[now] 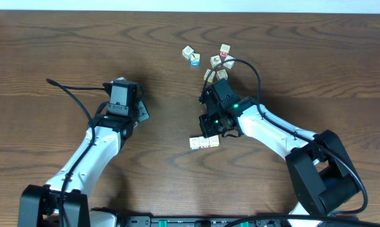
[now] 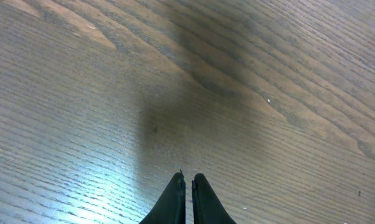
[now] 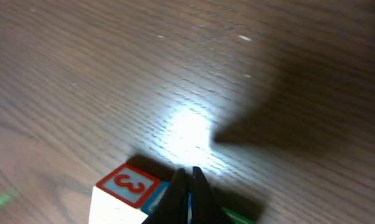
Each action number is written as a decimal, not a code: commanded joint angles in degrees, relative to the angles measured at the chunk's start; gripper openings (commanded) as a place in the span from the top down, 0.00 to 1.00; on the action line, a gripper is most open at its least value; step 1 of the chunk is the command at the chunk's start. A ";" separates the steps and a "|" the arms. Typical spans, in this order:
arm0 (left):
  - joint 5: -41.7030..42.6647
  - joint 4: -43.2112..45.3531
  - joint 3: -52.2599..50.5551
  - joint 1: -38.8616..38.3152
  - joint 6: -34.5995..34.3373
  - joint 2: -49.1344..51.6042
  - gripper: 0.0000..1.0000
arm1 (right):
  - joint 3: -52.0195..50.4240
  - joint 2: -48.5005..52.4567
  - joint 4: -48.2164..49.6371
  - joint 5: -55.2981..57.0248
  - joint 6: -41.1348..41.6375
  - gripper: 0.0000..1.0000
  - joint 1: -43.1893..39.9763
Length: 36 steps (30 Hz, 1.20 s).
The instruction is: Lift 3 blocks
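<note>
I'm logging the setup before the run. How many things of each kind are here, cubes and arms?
Wooden cubes in the row by the right gripper: 3
Wooden cubes in the far cluster: 7, as best I can tell; a cable crosses some
Robot arms: 2 (left arm, right arm)
Total: 12

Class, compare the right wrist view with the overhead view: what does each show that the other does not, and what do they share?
Only the right wrist view: a red 3 printed on a cube beside the shut tips of the right gripper.
Only the overhead view: the left arm, a loose cluster of cubes, and a short row of cubes seen whole by the right arm.
Both: the dark wooden table and cubes close to the right gripper.
</note>
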 commanded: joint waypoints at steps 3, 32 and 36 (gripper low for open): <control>0.00 -2.43 -0.46 0.13 1.40 -0.57 0.93 | -0.09 0.26 -1.86 6.49 2.51 0.99 -3.61; 14.99 9.11 -27.30 -1.60 -2.99 -25.68 0.93 | -0.09 0.15 -10.16 0.24 2.03 0.99 -5.53; 17.88 11.30 -27.30 -1.60 -4.09 -21.88 0.93 | -0.09 0.15 -10.25 0.33 3.45 0.99 -3.52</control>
